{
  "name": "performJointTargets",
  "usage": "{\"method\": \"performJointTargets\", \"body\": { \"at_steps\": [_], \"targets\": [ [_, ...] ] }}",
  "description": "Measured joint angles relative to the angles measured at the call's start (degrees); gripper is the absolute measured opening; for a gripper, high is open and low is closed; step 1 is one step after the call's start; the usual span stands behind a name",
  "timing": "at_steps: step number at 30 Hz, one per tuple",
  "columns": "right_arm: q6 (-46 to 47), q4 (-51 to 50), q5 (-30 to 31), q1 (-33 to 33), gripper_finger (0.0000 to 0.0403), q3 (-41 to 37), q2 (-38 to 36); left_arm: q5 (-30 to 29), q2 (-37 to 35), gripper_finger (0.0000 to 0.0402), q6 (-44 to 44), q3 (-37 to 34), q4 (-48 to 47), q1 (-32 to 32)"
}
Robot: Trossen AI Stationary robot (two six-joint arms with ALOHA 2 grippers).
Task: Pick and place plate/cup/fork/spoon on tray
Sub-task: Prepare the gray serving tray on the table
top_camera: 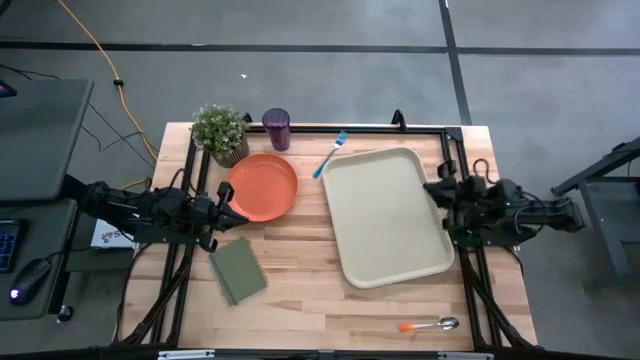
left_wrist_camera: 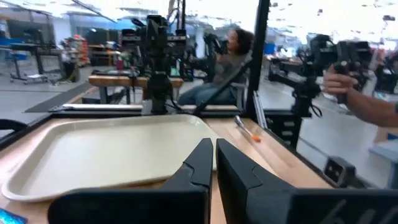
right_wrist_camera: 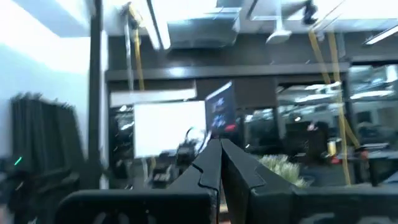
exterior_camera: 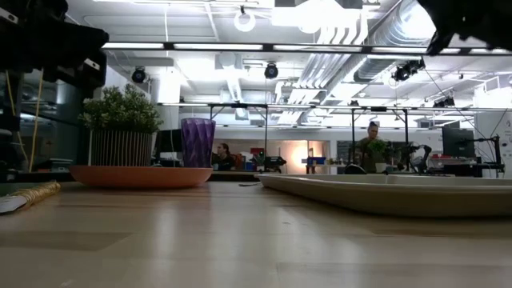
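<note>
Your left claw [top_camera: 238, 214], shut and empty, sits at the left edge of the surface [top_camera: 300, 290], just beside the near-left rim of the plate [top_camera: 264, 186], so the plate is that arm's reach. Carry it rightward to the tray [top_camera: 388, 215], which lies bare between the two arms. Your right claw [top_camera: 434, 187], also pinched shut on nothing, hangs over the tray's right rim. The cup [top_camera: 276, 128] and fork [top_camera: 329, 156] lie at the far edge, the spoon [top_camera: 430, 325] at the near-right corner, handle pointing left

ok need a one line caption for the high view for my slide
Both arms move, shut, at the table's sides; tray empty, with plate, cup, fork and spoon on the table.
</note>
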Motion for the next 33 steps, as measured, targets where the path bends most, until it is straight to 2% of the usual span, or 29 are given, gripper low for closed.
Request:
{"method": "performJointTargets", "body": {
  "at_steps": [3,7,10,13,18,23,25,28,33],
  "targets": [
    [0.15,-3.97,4.59,-0.01,0.0000,5.84,5.36,-2.56,0.01,0.0003,0.36,-0.01,2.10,0.00],
    [5.46,-18.25,11.14,-0.02,0.0000,15.87,16.74,-3.98,0.06,0.0003,-0.43,0.01,6.66,0.02],
    [12.05,-31.71,12.05,-0.02,0.0000,23.74,27.21,-3.98,1.71,0.0001,-2.32,1.73,6.65,0.02],
    [16.82,-44.11,11.84,-0.02,0.0000,30.77,37.22,-4.40,6.99,0.0000,-2.69,4.69,4.79,0.02],
    [22.35,-59.00,9.18,0.00,0.0000,38.41,50.34,-7.30,23.15,0.0000,-2.21,11.81,3.55,0.07],
    [28.55,-61.21,-1.32,2.41,0.0000,39.55,57.93,-9.70,41.01,0.0000,-1.20,22.12,-1.75,0.95],
    [31.23,-62.22,-3.30,5.19,0.0000,39.55,59.92,-9.77,48.02,0.0000,-0.60,26.54,-3.79,2.31],
    [35.46,-63.41,-2.97,10.55,0.0000,39.55,62.26,-9.49,57.75,0.0000,3.70,32.38,-4.78,4.97],
    [42.52,-63.57,0.26,18.96,0.0000,39.55,65.33,-2.94,72.85,0.0000,10.29,42.24,-4.42,10.97]
  ]
}}
